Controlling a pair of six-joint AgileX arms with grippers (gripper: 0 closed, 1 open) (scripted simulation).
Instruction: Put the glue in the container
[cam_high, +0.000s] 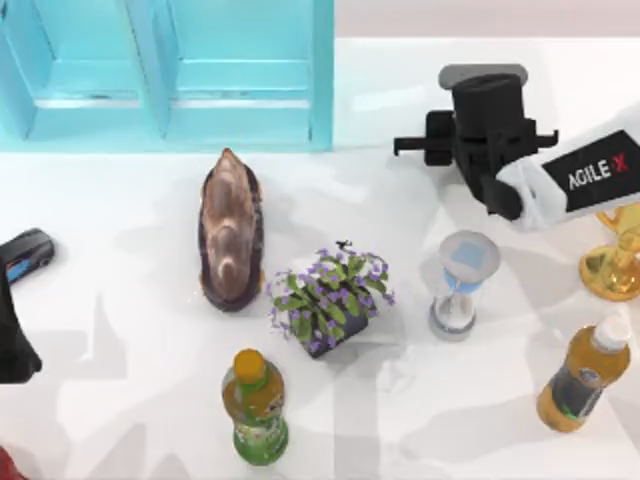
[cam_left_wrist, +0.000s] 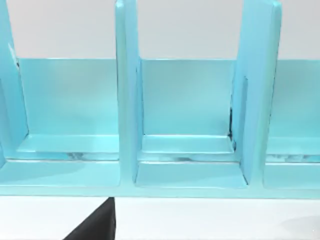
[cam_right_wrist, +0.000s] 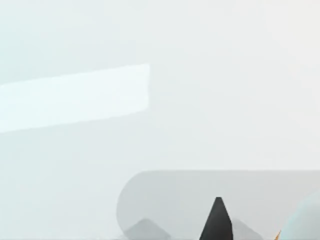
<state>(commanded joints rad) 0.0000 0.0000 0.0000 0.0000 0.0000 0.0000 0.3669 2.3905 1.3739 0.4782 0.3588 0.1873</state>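
The right tool (cam_high: 485, 95) is hovering over the desk's (cam_high: 420, 400) rear right, just beside the blue container (cam_high: 250, 130); whether it is apart, together or clamped cannot be told. The glue (cam_right_wrist: 278, 235) is appearing at most as an orange sliver at the right wrist view's edge, probably at that tool. The step in hand is judged to be transport. The next move is calling for travel left over a compartment. The left arm (cam_high: 15, 330) is sitting parked at the left edge.
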